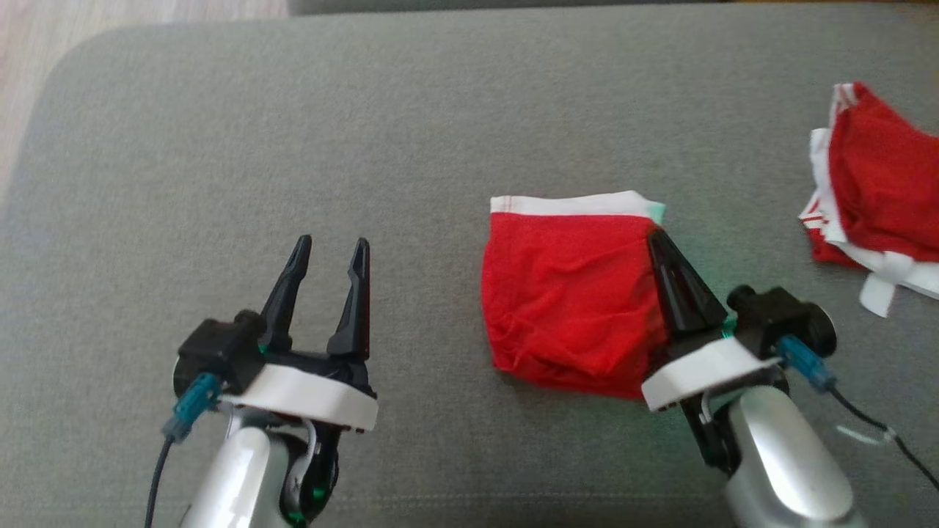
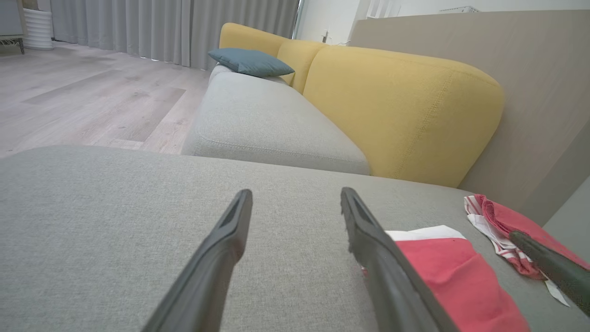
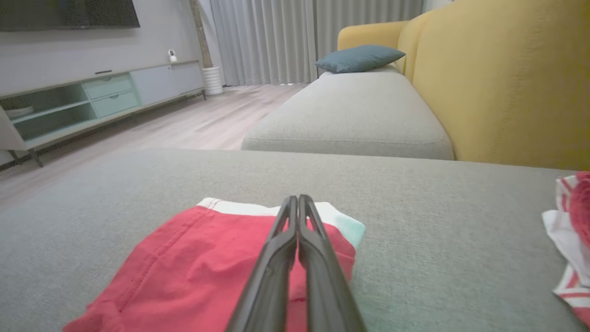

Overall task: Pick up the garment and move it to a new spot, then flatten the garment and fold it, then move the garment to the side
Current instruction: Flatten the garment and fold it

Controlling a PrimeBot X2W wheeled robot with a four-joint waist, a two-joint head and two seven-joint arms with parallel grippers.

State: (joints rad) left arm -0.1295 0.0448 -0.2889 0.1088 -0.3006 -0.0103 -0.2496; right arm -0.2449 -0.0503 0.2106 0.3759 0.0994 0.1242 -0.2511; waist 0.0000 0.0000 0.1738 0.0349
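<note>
Item: folded red garment [image 1: 568,308], white waistband, flat on grey cushion [image 1: 293,132], directly under right jaws. Right jaws: clenched along its right edge; pinch on cloth unclear. Left jaws: released, garment well to their right. Step, judged: move aside. Next: secure all layers, carry toward pile [image 1: 880,191]

Grey cushion [image 1: 220,147] bears a folded red garment [image 1: 565,308] and a crumpled pile [image 1: 880,191].

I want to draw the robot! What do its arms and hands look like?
The left hand and right hand each have two long, pointed black fingers above a white band. The forearms are shiny silver. A teal plug with a dark cable sits beside each wrist.
</note>
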